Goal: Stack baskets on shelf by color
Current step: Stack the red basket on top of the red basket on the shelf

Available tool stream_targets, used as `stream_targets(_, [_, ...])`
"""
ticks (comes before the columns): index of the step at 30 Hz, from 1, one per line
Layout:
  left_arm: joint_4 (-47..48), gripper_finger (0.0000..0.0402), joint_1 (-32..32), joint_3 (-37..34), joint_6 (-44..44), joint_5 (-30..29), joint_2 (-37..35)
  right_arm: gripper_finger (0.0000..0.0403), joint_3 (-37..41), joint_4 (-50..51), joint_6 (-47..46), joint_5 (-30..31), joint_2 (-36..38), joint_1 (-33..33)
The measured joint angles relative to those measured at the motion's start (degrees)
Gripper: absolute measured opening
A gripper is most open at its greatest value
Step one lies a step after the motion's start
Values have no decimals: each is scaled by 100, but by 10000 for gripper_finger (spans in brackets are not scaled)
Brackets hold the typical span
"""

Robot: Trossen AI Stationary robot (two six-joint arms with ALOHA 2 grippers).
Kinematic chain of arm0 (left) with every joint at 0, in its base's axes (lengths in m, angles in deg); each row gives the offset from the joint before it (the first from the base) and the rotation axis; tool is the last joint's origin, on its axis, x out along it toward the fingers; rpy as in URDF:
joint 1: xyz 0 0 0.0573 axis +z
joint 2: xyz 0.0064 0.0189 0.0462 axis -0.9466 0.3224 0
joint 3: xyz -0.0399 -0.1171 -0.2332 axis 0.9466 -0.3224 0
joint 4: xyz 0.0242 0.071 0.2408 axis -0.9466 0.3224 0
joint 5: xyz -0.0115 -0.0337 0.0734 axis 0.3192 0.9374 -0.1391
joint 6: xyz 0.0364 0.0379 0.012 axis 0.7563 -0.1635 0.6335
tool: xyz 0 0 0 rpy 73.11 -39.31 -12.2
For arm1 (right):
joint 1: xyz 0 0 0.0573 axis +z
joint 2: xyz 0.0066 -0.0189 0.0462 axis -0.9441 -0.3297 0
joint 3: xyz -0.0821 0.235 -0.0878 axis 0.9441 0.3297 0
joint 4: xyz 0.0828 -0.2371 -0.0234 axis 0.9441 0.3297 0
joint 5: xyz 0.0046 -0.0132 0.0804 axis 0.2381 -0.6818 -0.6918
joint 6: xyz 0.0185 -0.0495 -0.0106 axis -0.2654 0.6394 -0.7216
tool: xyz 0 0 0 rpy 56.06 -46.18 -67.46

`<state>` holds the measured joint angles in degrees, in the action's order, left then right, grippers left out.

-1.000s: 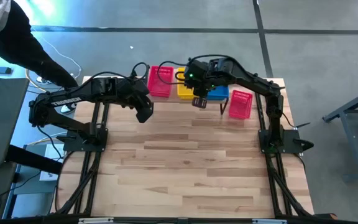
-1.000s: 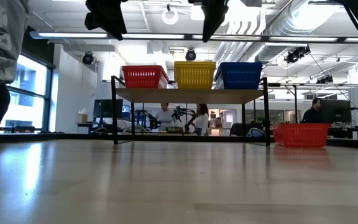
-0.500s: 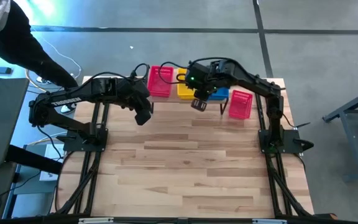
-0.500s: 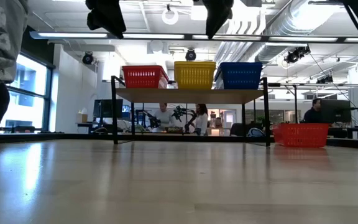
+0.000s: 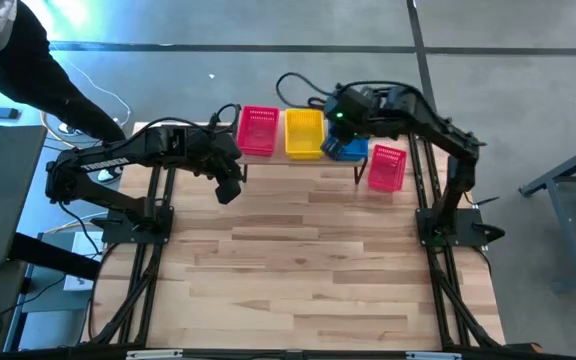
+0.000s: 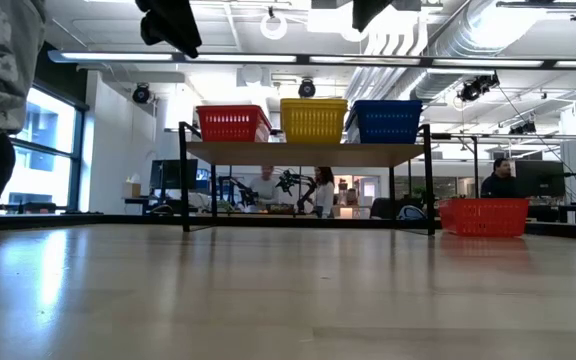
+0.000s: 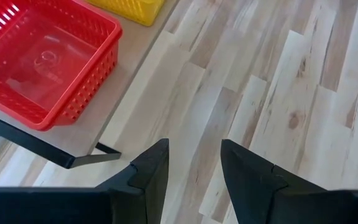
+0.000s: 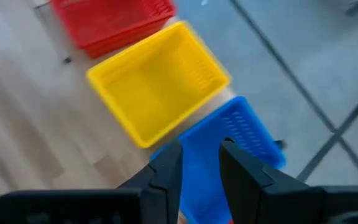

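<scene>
Right gripper [image 8: 201, 163] fingers narrow gap, empty, above blue basket [image 8: 241, 134]; yellow basket [image 8: 157, 87] beside. Left gripper [image 7: 194, 163] parted, empty, near red basket [image 7: 39, 59].

Grey floor [image 5: 268, 25], exposed ceiling ducts [image 6: 468, 40]

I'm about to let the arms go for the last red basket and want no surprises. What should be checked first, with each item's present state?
1. Loose red basket upright on the table, beside the shelf: ok.
2. Red stack on the shelf free to receive it: ok.
3. Yellow stack and blue stack sit squarely: ok.
4. Left gripper open, empty: ok.
5. Right gripper open, empty, over the blue stack: ok.
6. Loose basket empty inside: ok.
</scene>
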<state>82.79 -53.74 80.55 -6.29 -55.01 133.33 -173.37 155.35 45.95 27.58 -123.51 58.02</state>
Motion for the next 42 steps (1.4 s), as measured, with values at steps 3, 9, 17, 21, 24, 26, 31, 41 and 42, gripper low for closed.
stream_targets(3, [0,136,0,0,0,-15,0,92,0,-2,-62,388,192,0])
stream_targets(9, [0,136,0,0,103,-56,0,92,284,-11,-327,1049,677,-2])
stream_targets(17, [0,136,2,0,105,-57,0,92,2477,2,-1242,1797,1989,-164])
stream_targets(21, [0,136,2,0,105,-57,0,92,3513,-63,-1898,1734,2640,-446])
stream_targets(24, [0,136,2,0,105,-57,0,92,4121,-268,-2220,1522,3074,-765])
stream_targets(26, [0,136,2,0,105,-57,0,92,4441,-437,-2394,1321,3318,-1042])
stream_targets(31, [0,136,2,0,155,-187,2,92,5009,-882,-2750,769,3681,-1879])
stream_targets(41, [-2,136,7,0,256,-389,4,92,5586,-1381,-2226,-540,3499,-3632])
stream_targets(42, [-2,136,7,0,256,-389,4,92,5651,-1406,-2143,-649,3473,-3761])
